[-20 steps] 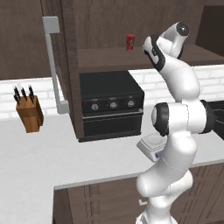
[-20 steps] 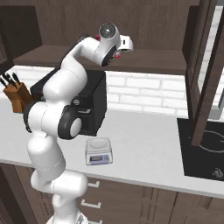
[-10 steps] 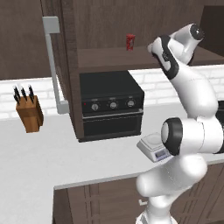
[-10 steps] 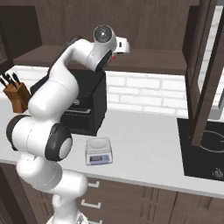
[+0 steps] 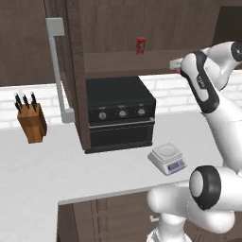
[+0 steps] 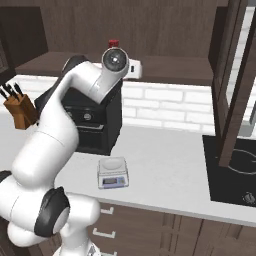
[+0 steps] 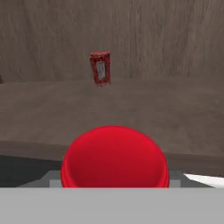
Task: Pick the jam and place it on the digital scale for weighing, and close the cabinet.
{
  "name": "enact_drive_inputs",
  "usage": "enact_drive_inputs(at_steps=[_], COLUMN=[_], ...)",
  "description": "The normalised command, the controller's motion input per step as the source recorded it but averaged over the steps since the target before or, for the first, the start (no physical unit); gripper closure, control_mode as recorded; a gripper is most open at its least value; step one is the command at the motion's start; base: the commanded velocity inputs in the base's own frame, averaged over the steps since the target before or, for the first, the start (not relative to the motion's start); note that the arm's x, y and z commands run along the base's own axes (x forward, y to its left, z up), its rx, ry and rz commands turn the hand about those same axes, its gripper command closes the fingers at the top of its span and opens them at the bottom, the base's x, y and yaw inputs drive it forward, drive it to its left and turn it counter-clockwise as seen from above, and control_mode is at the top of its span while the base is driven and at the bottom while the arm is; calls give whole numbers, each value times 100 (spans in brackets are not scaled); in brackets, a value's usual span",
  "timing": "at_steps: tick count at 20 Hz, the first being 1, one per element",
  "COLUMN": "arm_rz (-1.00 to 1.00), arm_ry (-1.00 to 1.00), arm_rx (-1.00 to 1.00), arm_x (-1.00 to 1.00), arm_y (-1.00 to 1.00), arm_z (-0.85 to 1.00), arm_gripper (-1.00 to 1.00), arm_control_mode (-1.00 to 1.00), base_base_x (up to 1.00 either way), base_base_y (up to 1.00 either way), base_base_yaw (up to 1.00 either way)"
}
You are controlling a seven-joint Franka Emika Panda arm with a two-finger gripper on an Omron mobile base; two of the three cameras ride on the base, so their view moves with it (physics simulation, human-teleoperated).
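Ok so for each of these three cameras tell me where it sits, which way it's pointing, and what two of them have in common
Left base view: behind the arm's left, facing the black oven, knife block; arm at right.
Right base view: behind its right, facing the counter; arm at left.
Hand view: on the hand, looking along the claw over the jam lid into the cabinet shelf.
Both base views share the digital scale, and all three the red can.

The jam (image 7: 114, 156) shows its round red lid close up, low in the hand view, above the cabinet shelf edge. The scale (image 5: 167, 158), light grey with a round plate, sits bare on the tabletop. The cabinet (image 5: 75, 71) door stands open, its grey handle vertical.
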Motion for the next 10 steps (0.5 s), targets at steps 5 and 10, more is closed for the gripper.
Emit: enact_drive_inputs(at_steps=[5,10], arm_rz=[21,33], arm_ry=[-1,-2], arm_rx=[2,1], arm_x=[-98,-49], arm_y=[0,1], arm_z=[-7,-51], arm_gripper=[100,100], arm_control_mode=[-100,-100], base_base_x=[0,0], base_base_y=[0,0], base_base_yaw=[0,0])
